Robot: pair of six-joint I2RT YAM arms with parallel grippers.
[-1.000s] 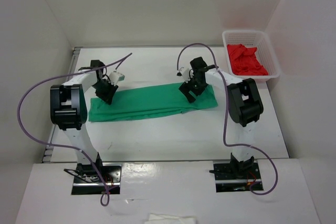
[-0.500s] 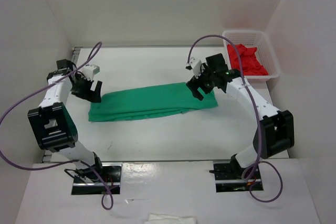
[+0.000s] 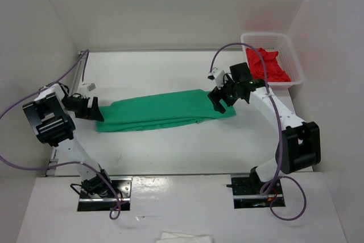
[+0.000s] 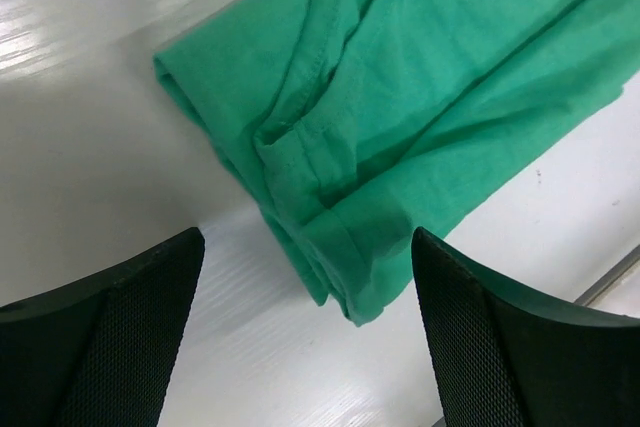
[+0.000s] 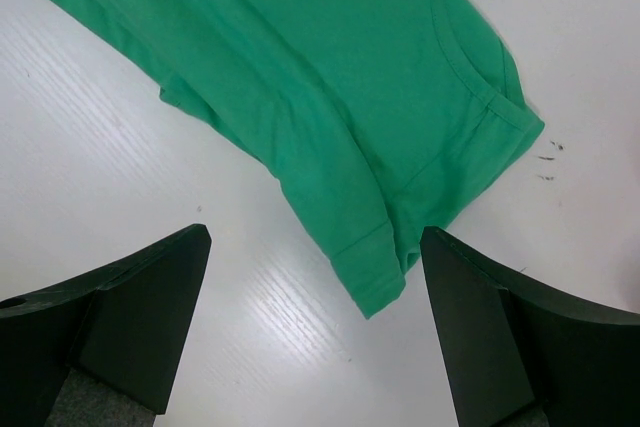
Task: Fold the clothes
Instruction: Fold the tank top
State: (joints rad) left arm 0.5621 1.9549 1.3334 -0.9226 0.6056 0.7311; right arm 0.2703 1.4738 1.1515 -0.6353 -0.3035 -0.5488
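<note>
The white surface [image 3: 170, 152] carries a green T-shirt [image 3: 165, 109]. It is already doubled lengthwise into a long narrow band, which runs from just ahead of the left fingers [image 4: 110, 337] to just under the right fingers [image 5: 120, 317].

The fabric looks thin, soft and light. It will probably sag and slide apart if lifted by one layer, so the best hold is likely a pinch through all the stacked layers at each end's corners. In the left wrist view, the hemmed edges pile up between and ahead of the fingers. In the right wrist view, the sleeve hem and a curved seam lie between and beyond the fingers.

The left arm [image 3: 51, 120] is bent far out to its own side. Its wrist is low and points sideways at the near end of the band. The right arm [image 3: 278, 112] reaches up its side and angles inward, with the wrist tipped down over the other end.

A white basket [image 3: 296, 66] with a red garment [image 3: 267, 64] in it sits behind the right fingers, well apart from the shirt.

Both pairs of fingers are spread wide and hold nothing. The left pair stops just short of the cloth, and the right pair hovers above it.
</note>
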